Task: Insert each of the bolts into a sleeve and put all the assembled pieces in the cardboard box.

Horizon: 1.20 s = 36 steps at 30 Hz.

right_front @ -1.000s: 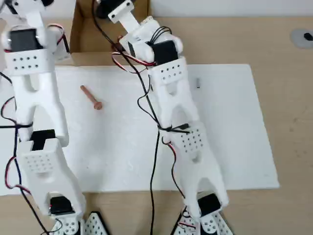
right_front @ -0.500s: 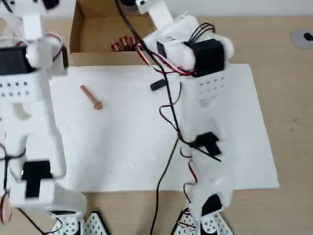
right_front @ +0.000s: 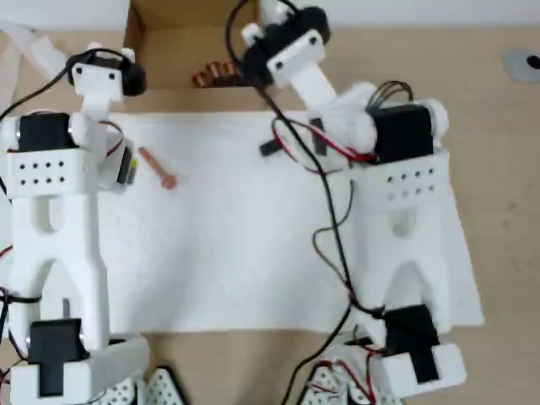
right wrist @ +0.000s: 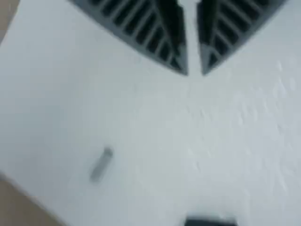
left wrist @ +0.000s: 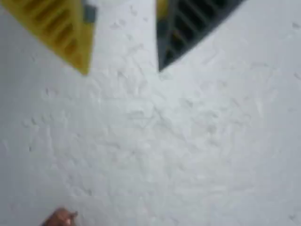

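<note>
- Left gripper (left wrist: pixel 122 69) hangs open over the white mat (right_front: pixel 236 245), near a loose bolt (right_front: pixel 158 168).
- Right gripper (right wrist: pixel 194 73), nearly closed and empty, above a grey sleeve (right wrist: pixel 100 165).

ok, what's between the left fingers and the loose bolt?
Nothing: in the left wrist view, bare white mat runs from the left fingers to the bolt.

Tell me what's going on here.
Neither arm holds anything. The left gripper is open over the white mat, with one loose bolt lying close by. The right gripper is closed and empty above the mat, a small grey sleeve lying near it. Several copper pieces already sit in the cardboard box.
</note>
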### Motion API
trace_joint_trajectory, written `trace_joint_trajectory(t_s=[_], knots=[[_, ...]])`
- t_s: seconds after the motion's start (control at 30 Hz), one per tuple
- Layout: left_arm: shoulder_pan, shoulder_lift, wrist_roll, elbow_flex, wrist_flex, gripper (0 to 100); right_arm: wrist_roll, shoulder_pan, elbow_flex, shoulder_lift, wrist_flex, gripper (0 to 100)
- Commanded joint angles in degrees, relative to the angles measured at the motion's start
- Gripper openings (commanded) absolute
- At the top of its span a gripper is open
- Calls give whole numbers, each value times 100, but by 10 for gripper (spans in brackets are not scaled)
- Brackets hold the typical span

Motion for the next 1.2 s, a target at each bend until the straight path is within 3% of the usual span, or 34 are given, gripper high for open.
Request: trace_joint_trajectory(t_s=[0.0,0.17,0.6,0.83,1.17], knots=[[-105,127,1134,220,-791,161,79,215,312,-286,88,9],[-123,1077,2505,422,-1134,137,79,391,611,-312,88,9],[-132,3371,2620,-993,-1354,136,79,400,875,-312,132,9],[-114,3371,3332,-1749,-818,138,97,400,884,-268,141,9],[123,3538,4554,-1811,-949,136,88,374,884,-268,141,9]])
